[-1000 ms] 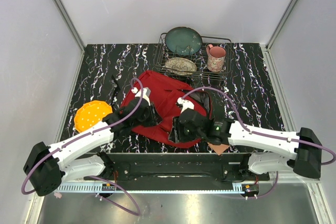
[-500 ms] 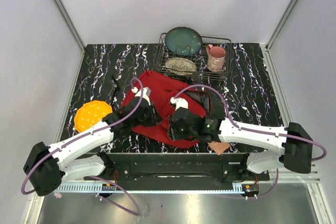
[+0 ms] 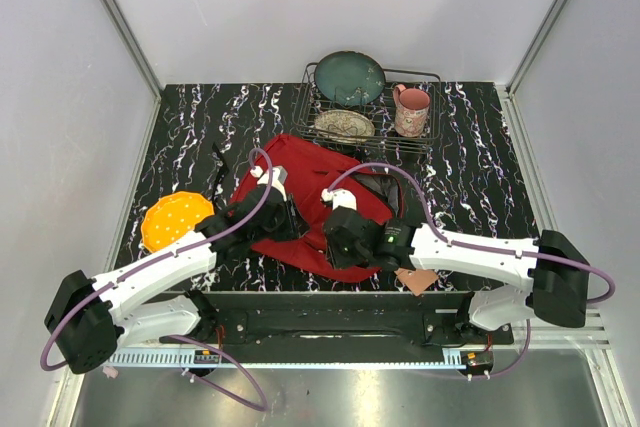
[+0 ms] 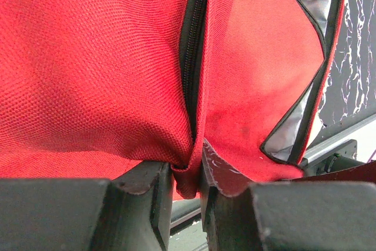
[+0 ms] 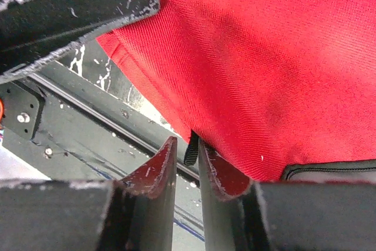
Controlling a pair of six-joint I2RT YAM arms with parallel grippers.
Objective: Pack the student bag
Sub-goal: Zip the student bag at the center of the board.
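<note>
Centre of top view: bag [image 3: 305, 182]. Left gripper [image 4: 187, 183] clamped on bag fold beside zip [image 4: 191, 57]; zip runs straight up-frame from its fingers. Right gripper [image 5: 187, 160] nearly together, closing on black tab [image 5: 191, 150] at bag's lower edge.

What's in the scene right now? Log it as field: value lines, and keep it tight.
bag: student bag, red, lying mid-table, zipper partly open
left tool: left tool shut on a fold of bag fabric beside the zipper
right tool: right tool closing on a black tab at the bag's near edge
rack: wire dish rack behind the bag, holding teal plate, patterned plate, pink mug
other: orange perforated disc at the table's left
</note>
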